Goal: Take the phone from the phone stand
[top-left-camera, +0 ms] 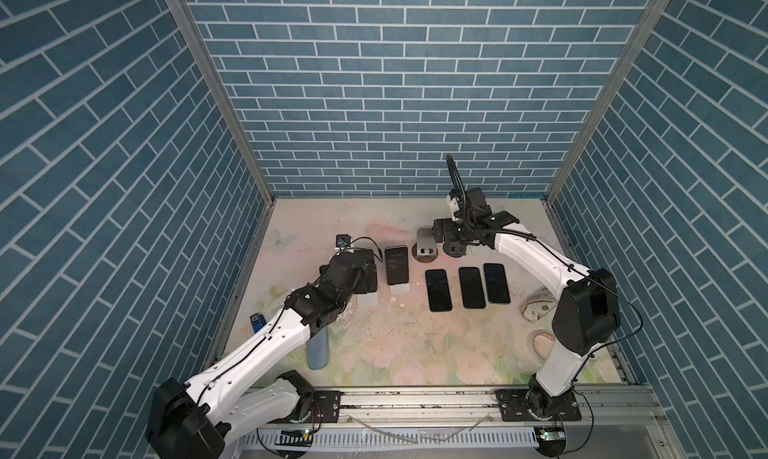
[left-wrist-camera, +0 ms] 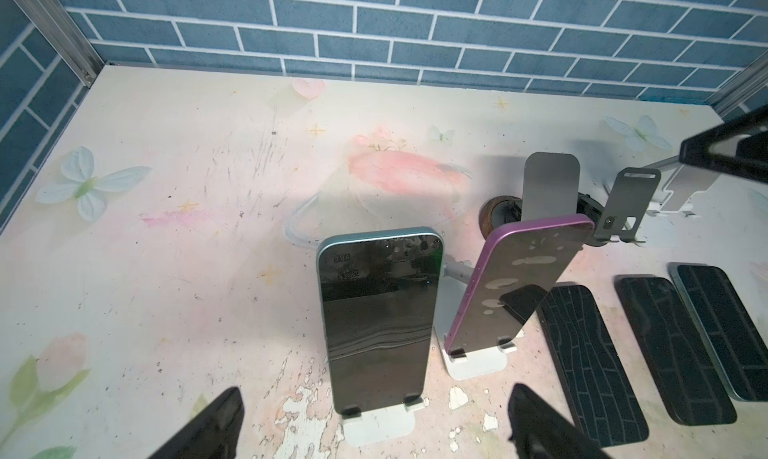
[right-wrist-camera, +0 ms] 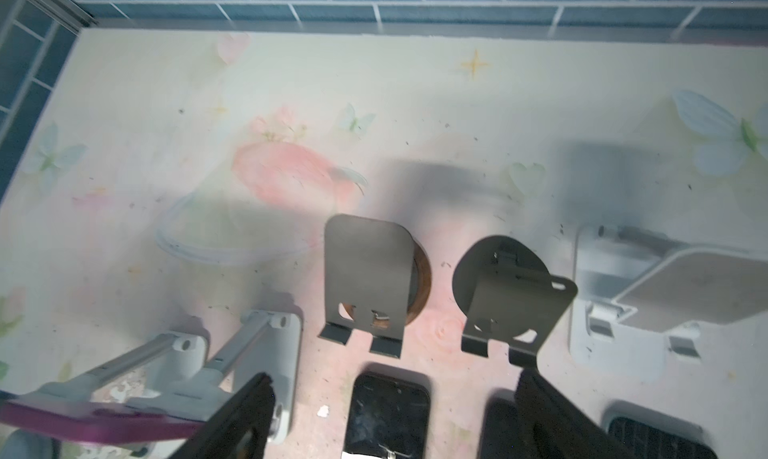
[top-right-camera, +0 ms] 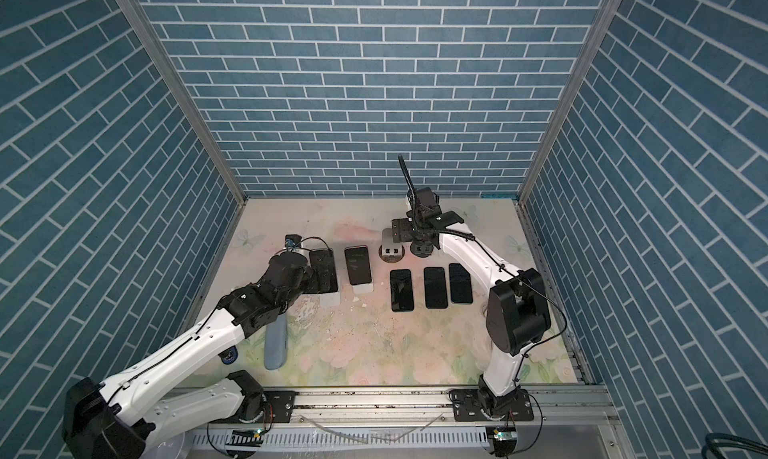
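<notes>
Phones still to lift number two: a teal phone [left-wrist-camera: 376,324] and a purple phone [left-wrist-camera: 515,286], each propped upright on its own white stand [left-wrist-camera: 380,425], side by side, feet caught behind two small lips. Three dark phones [top-left-camera: 467,287] lie flat on the table [top-left-camera: 399,353] just to their right, and behind those stand three bare stands, one of them a grey plate [right-wrist-camera: 368,278].

Judging by looks, a phone is stiff, fairly heavy for its size, and glassy: slick on the faces, breakable if dropped. Best hold is across the long metal edges, above the middle, then lift up and clear of the lips so the light stand does not tip or come along.

Left gripper [left-wrist-camera: 374,428] is spread wide and empty, its fingertips [left-wrist-camera: 220,415] well above the teal phone's foot, not touching. Right gripper [right-wrist-camera: 390,415] is parted too, holding nothing, above the bare stands.
</notes>
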`<state>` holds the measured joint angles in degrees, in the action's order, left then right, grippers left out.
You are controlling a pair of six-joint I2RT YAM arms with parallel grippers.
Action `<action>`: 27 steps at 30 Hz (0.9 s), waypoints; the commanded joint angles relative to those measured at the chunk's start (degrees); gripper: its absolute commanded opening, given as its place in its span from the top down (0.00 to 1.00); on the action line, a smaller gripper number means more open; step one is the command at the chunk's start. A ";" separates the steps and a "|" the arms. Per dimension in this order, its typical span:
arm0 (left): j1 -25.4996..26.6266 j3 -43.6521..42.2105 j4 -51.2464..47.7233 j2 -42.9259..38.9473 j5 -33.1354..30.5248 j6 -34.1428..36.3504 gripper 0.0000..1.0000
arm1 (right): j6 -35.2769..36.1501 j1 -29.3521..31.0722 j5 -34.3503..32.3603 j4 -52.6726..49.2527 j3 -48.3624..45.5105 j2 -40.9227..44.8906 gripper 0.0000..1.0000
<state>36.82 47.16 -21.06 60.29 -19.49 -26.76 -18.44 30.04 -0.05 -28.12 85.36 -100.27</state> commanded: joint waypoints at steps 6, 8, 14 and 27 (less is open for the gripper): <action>2.28 3.20 -1.26 2.61 -1.38 -2.48 0.00 | -4.20 -0.01 -2.75 5.41 -9.56 6.53 0.08; 2.73 3.29 -1.11 2.79 -1.56 -2.72 0.00 | -4.96 0.07 -2.40 6.41 -11.34 7.28 0.08; 3.35 3.47 -0.72 2.74 -1.42 -3.46 0.00 | -6.09 2.58 -4.21 9.19 -15.13 9.16 0.08; 5.41 5.28 -5.44 4.82 -6.74 -7.41 0.00 | -6.27 10.02 -7.13 12.94 -17.51 8.49 0.08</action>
<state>41.95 50.33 -22.96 64.51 -22.61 -32.27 -23.33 39.97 -5.58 -17.04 69.34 -92.82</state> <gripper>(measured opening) 0.996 0.917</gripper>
